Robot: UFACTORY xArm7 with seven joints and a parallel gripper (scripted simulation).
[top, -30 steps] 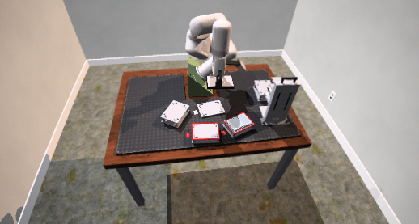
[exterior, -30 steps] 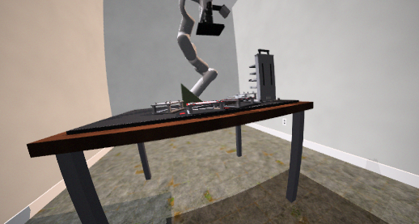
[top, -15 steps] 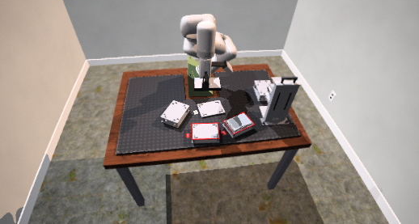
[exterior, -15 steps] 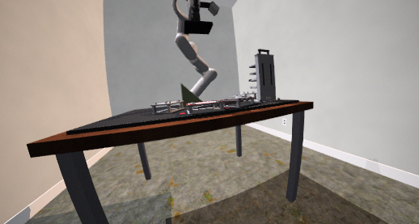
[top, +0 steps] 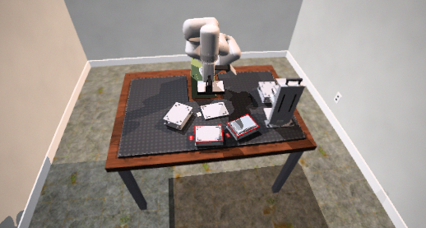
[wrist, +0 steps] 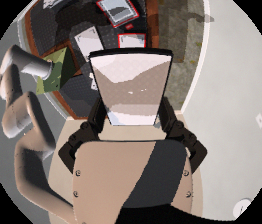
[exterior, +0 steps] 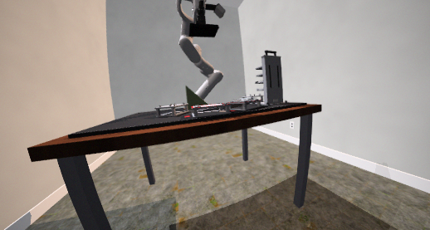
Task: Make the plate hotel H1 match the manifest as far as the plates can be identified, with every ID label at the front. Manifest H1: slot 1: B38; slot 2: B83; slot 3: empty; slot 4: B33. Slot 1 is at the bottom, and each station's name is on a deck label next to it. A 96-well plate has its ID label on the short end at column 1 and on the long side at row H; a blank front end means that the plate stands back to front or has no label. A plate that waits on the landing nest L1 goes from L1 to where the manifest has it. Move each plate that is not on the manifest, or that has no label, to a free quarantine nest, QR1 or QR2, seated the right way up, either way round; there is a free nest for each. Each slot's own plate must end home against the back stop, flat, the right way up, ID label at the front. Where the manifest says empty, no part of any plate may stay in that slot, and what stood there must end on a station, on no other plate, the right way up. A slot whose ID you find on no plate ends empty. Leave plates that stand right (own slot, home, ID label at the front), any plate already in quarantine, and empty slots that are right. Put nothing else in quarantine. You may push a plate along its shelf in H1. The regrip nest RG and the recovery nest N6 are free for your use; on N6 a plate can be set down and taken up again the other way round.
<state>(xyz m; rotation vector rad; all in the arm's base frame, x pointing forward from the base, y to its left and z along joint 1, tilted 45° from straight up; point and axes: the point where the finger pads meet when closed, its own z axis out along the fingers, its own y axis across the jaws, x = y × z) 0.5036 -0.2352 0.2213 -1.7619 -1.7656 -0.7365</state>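
Plate: likely light, stiff and slick-walled, so you take it across its two sides, as the gripper does now, fingers spread wide and pinching it, carried high over the table, well apart from the hotel.

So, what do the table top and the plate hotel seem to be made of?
The table top looks like wood with a glossy reddish-brown varnish: its rim shows warm, streaky colour. The plate hotel looks like matte grey metal, perhaps painted: flat even grey, sharp edges, a black handle.
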